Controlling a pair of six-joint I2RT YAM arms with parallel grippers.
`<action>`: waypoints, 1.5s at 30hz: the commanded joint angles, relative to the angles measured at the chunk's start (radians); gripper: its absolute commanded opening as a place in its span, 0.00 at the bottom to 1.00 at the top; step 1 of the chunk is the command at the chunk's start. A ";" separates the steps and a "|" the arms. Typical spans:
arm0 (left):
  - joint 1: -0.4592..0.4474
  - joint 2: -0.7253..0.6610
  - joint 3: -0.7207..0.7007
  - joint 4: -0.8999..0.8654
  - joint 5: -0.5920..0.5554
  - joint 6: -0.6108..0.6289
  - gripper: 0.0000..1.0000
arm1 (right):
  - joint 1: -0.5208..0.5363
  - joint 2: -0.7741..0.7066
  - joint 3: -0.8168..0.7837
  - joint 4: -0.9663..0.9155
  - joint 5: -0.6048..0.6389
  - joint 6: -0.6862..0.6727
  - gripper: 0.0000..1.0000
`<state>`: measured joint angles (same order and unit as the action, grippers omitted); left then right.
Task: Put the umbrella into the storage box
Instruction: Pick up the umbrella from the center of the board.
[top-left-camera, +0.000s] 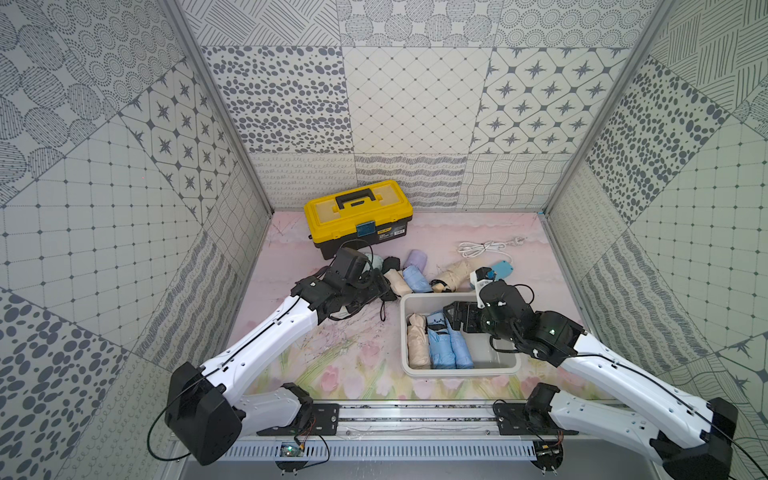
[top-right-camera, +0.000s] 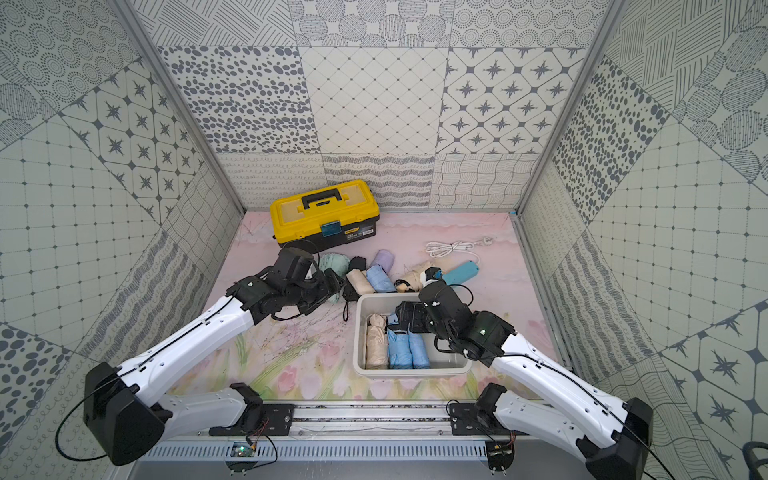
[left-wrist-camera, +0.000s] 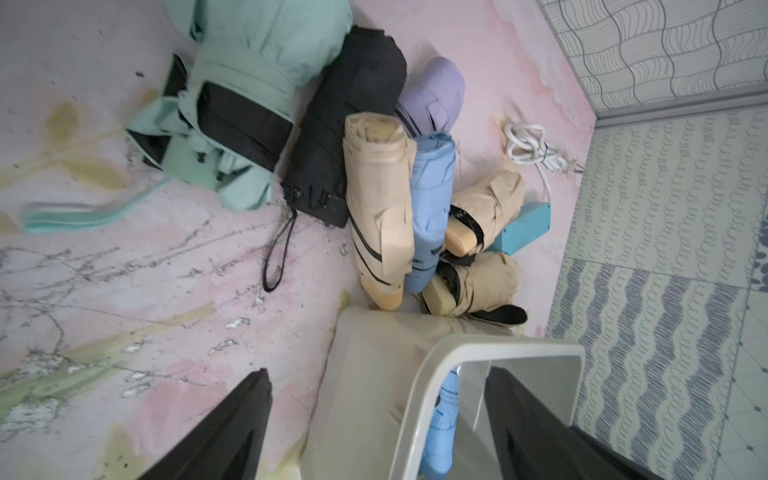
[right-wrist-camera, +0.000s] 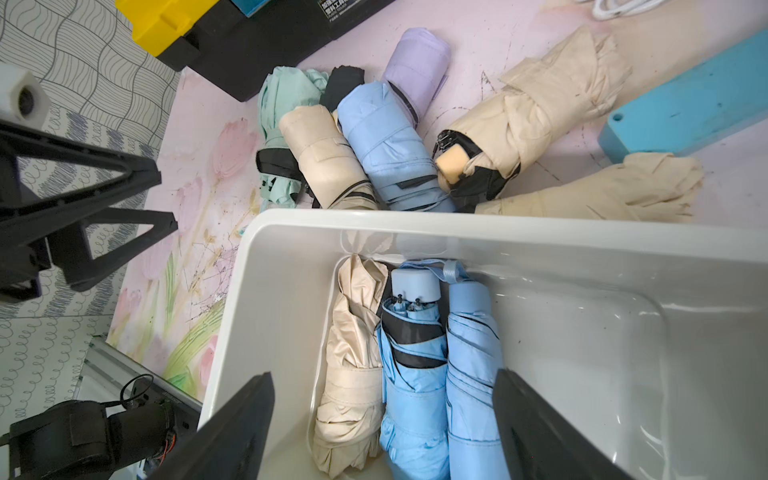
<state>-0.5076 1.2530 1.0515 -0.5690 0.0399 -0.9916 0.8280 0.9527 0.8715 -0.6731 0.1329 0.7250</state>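
Roughly half the storage box (top-left-camera: 496, 353) bare

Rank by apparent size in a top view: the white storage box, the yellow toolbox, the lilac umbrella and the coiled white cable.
1. The storage box and yellow toolbox: nearly alike, and the toolbox sits farther away, so unranked.
2. The white cable, by its spread.
3. The lilac umbrella.

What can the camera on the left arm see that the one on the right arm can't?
Only the left wrist view shows the black umbrella at full length, with its strap loop. Only the right wrist view shows the yellow toolbox and the beige umbrella lying inside the storage box. Both show the box's white rim, a blue umbrella inside it, and the lilac umbrella in the pile outside.
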 joint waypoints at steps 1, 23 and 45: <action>0.091 0.072 0.021 -0.025 -0.089 0.295 0.87 | -0.031 0.026 0.024 0.070 -0.050 -0.021 0.88; 0.209 0.572 0.172 0.195 -0.014 0.709 0.94 | -0.178 0.092 0.055 0.102 -0.186 -0.019 0.87; 0.224 0.657 0.194 0.207 -0.006 0.708 0.56 | -0.183 0.016 0.006 0.124 -0.202 0.044 0.86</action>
<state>-0.2962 1.9331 1.2713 -0.3904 0.0311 -0.2852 0.6491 1.0054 0.8925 -0.6003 -0.0677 0.7498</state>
